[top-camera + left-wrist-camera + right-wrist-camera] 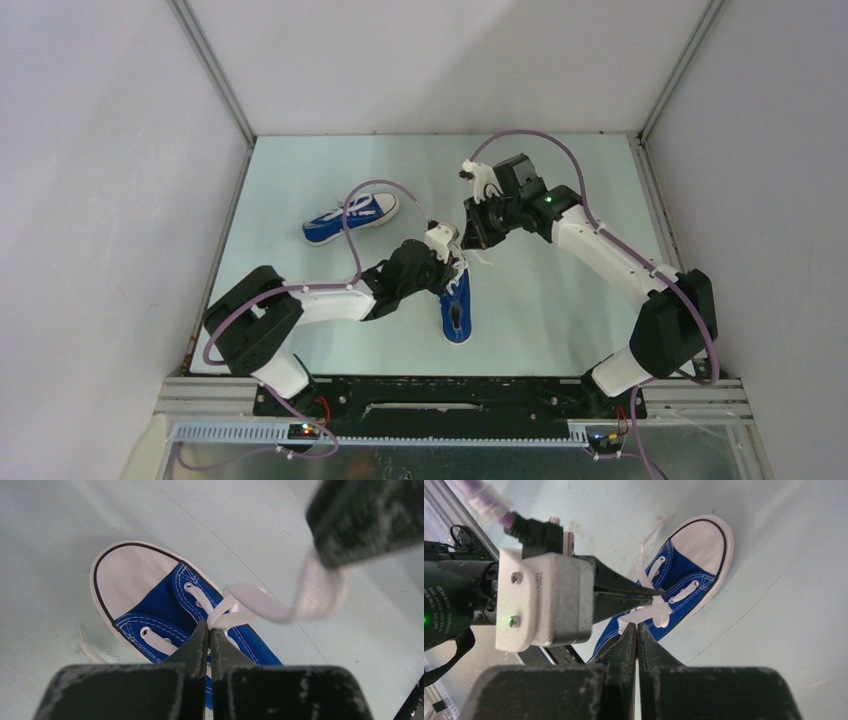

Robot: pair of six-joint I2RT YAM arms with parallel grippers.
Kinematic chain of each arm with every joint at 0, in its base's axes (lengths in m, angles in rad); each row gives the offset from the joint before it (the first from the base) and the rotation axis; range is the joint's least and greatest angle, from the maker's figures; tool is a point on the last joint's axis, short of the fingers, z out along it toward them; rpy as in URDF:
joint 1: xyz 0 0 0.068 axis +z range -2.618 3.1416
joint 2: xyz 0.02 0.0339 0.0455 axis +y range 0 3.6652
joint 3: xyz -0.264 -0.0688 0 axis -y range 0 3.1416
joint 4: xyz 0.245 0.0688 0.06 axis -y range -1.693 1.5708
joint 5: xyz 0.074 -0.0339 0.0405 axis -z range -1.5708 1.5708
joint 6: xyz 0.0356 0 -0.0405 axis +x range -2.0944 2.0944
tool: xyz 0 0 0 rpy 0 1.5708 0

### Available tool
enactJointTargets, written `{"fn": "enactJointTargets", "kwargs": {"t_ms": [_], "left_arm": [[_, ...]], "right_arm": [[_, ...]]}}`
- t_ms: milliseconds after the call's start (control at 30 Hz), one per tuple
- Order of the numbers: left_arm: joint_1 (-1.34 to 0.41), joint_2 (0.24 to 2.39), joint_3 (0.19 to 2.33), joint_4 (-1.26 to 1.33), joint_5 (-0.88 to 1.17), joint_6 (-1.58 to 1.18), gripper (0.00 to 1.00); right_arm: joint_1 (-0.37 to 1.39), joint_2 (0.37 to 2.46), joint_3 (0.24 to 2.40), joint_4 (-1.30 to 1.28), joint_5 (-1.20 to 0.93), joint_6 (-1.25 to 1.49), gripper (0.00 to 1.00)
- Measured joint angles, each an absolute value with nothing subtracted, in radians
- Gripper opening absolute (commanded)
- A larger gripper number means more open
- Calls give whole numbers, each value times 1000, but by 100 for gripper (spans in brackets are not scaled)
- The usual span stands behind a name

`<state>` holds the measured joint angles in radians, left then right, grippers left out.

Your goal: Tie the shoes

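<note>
Near shoe [457,308]: blue, white toe cap, on the desk [560,290] just at 6 o'clock of centre, toe to 12 o'clock, lace [270,605] undone. Left fingers [206,632] are closed tight and pinch the lace where it crosses above the upper eyelets, apparently to anchor it against the shoe. Right fingers [633,632] are likewise closed, gripping the same lace at 2 o'clock of the left pair and lifting it clear in a slack band, probably to form or cross a loop. The pairs sit near each other, so the strand between them is short. Free end [87,647] lies on the desk beside the toe. Far shoe [350,218]: at 10 o'clock, toe to 2 o'clock, untouched. Knot judged not yet formed.
</note>
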<state>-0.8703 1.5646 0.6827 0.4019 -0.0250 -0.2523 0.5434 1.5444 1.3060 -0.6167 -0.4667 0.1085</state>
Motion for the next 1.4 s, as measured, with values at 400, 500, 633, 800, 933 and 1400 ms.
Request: {"fn": "enactJointTargets", "kwargs": {"t_ms": [400,500,633,800,933,1400], "left_arm": [[-869,1556,662,422,-40,-253,0],[-869,1551,653,438,-32,-252,0],[-868,1543,647,446,-12,-251,0],[-868,1542,647,447,12,-244,0],[-868,1542,647,447,27,-239,0],[-863,1539,647,446,49,-235,0]], "right_arm": [[627,1530,1189,-634,-410,178,0],[633,1535,1182,-629,-377,212,0],[626,1539,1180,-603,-320,265,0],[603,1543,1189,-577,-276,304,0],[596,1586,1256,-581,-263,307,0],[601,1679,1421,-652,-266,295,0]]}}
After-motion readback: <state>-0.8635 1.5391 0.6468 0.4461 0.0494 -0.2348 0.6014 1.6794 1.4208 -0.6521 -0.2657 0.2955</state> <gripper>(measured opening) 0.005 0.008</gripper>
